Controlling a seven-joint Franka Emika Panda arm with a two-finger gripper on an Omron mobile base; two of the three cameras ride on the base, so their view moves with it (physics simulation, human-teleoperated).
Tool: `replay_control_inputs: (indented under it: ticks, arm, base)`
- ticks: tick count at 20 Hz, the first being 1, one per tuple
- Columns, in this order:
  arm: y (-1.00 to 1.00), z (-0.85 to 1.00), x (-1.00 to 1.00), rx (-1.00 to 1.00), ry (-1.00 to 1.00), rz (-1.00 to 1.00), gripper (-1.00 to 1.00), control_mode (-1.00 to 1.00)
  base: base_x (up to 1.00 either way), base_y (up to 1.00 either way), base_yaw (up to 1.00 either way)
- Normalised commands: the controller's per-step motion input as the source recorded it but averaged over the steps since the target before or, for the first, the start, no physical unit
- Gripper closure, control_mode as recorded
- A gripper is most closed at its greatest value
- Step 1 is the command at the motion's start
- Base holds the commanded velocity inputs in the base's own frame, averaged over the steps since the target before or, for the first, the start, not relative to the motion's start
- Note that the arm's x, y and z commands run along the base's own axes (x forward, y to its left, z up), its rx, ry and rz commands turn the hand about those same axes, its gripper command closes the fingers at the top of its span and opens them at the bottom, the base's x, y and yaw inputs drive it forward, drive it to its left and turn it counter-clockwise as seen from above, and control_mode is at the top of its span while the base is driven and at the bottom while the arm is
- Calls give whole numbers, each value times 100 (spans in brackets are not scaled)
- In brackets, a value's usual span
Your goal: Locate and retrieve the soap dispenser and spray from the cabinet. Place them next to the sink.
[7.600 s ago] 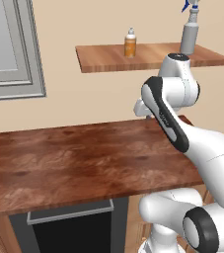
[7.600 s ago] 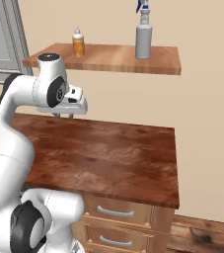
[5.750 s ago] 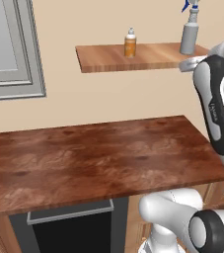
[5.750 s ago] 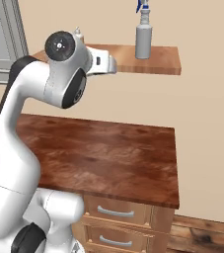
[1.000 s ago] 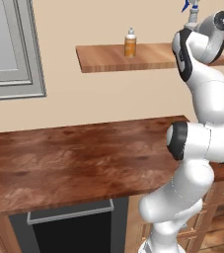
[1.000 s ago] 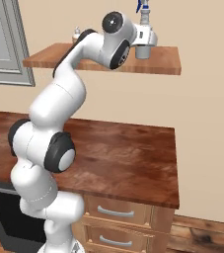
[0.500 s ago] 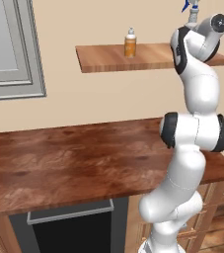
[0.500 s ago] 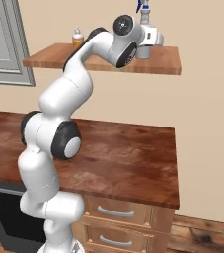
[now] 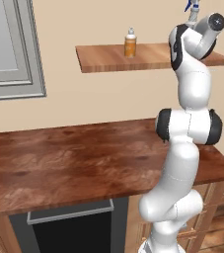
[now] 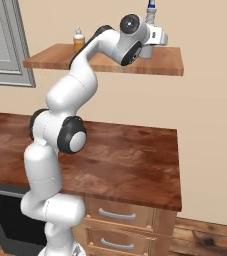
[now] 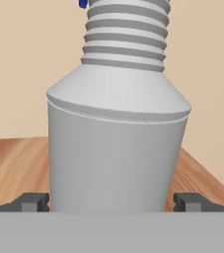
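Since a second ago, the arm has straightened further and pushed its hand closer to the spray (image 11: 117,123); the soap dispenser has stayed put, but the spray has shifted slightly.

On the left of the cabinet (image 9: 108,58) stands the soap dispenser (image 9: 130,43), a small amber bottle with a white pump top, upright and well apart from the hand. Below, the thick countertop (image 9: 59,163) shows dark, streaky wood grain. Further right, the white arm rises nearly upright from the base, bends at its dark elbow joint and reaches its hand to the shelf's right end. The gripper (image 11: 112,202) stands fully spread, its fingertips (image 11: 32,201) on either side of the spray's grey cylindrical body and holding nothing. Whether the tips touch the bottle cannot be told. The spray stands upright on the reddish-brown board, with a sloped shoulder and white ribbed neck; its blue trigger (image 10: 150,6) shows above the wrist.
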Motion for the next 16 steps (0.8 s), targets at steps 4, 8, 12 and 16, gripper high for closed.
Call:
replay_control_inputs:
  ticks: [4,8,12,16]
  arm:
    - [1,-10,0,0,0,0,100,-100]
    - [12,-1,-9,0,0,0,100,-100]
    - [27,11,-49,-1,-4,0,100,-100]
    - [19,31,-73,-4,-13,0,100,-100]
  base:
    - [0,0,0]
    - [0,0,0]
    - [0,0,0]
    - [0,0,0]
